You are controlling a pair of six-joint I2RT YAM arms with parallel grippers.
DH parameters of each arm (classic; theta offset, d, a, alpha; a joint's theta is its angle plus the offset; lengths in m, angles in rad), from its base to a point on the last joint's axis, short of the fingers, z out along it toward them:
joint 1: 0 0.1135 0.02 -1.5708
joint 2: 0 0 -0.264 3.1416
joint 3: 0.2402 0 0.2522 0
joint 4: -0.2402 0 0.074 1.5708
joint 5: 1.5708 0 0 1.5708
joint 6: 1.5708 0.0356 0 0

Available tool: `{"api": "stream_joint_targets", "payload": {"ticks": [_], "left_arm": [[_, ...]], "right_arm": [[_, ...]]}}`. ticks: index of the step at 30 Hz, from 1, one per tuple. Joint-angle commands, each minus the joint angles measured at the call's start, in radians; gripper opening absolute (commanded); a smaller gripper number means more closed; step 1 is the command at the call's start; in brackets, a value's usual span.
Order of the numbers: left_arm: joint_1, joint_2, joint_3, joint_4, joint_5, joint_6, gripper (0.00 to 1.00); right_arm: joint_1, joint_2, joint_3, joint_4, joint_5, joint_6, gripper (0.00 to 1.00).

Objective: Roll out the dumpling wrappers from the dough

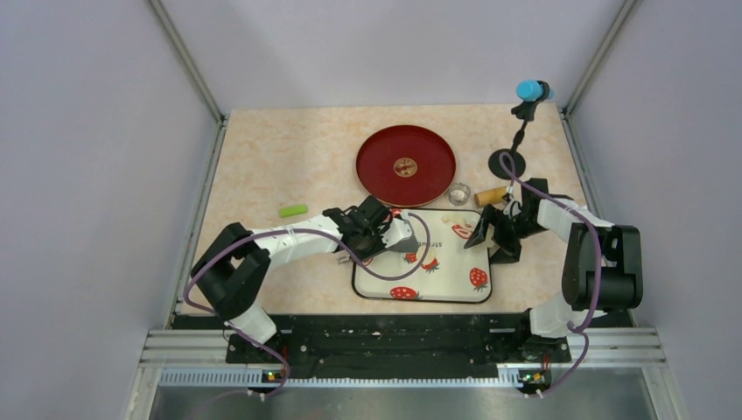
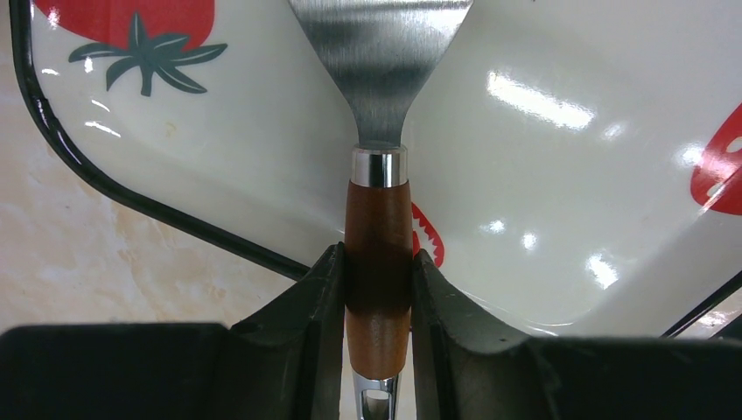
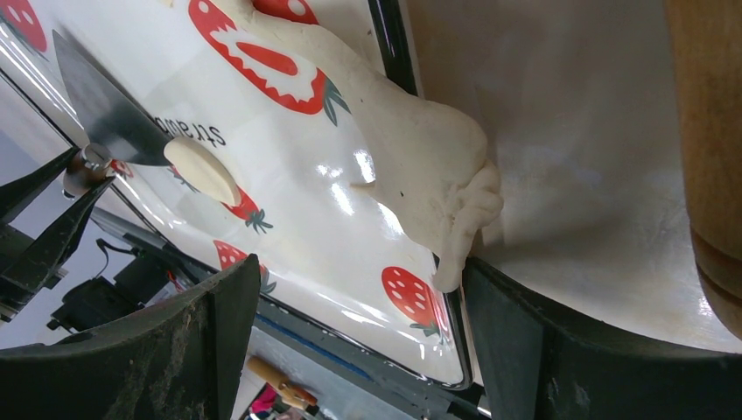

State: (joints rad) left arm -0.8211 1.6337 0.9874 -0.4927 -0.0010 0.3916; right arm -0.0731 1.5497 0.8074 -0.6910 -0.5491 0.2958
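Observation:
My left gripper (image 2: 378,258) is shut on the brown wooden handle of a metal spatula (image 2: 381,61), whose blade reaches over the strawberry tray (image 2: 542,175). In the right wrist view a small pale oval of dough, a dumpling wrapper (image 3: 203,169), lies at the blade's edge (image 3: 105,105). The dough (image 3: 420,166) is a thick cream lump draped over the tray's rim, with a crumpled end hanging down. My right gripper (image 3: 359,289) stands open over that rim, and its right finger (image 3: 525,350) is beside the hanging end. From above, both grippers (image 1: 385,232) (image 1: 486,234) hover at the tray (image 1: 437,280).
A red round plate (image 1: 405,164) sits behind the tray. A small glass dish (image 1: 459,192) and the wooden roller (image 1: 492,195) lie near the tray's far right corner. A green piece (image 1: 293,211) lies to the left, and a black stand with a blue top (image 1: 529,90) is at the far right.

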Motion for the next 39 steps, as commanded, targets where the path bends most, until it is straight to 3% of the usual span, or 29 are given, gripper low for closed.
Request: {"api": "stream_joint_targets", "payload": {"ticks": [1, 26, 39], "left_arm": [[-0.001, -0.047, -0.032, 0.025, 0.055, 0.020, 0.00], [-0.004, -0.028, 0.007, -0.007, 0.135, 0.122, 0.00], [-0.024, -0.003, 0.038, -0.060, 0.107, 0.173, 0.00]], "right_arm": [[-0.002, 0.007, 0.038, 0.013, -0.020, -0.015, 0.83], [-0.002, 0.007, 0.036, 0.013, -0.017, -0.016, 0.83], [-0.002, 0.006, 0.036, 0.013, -0.020, -0.016, 0.83]]}}
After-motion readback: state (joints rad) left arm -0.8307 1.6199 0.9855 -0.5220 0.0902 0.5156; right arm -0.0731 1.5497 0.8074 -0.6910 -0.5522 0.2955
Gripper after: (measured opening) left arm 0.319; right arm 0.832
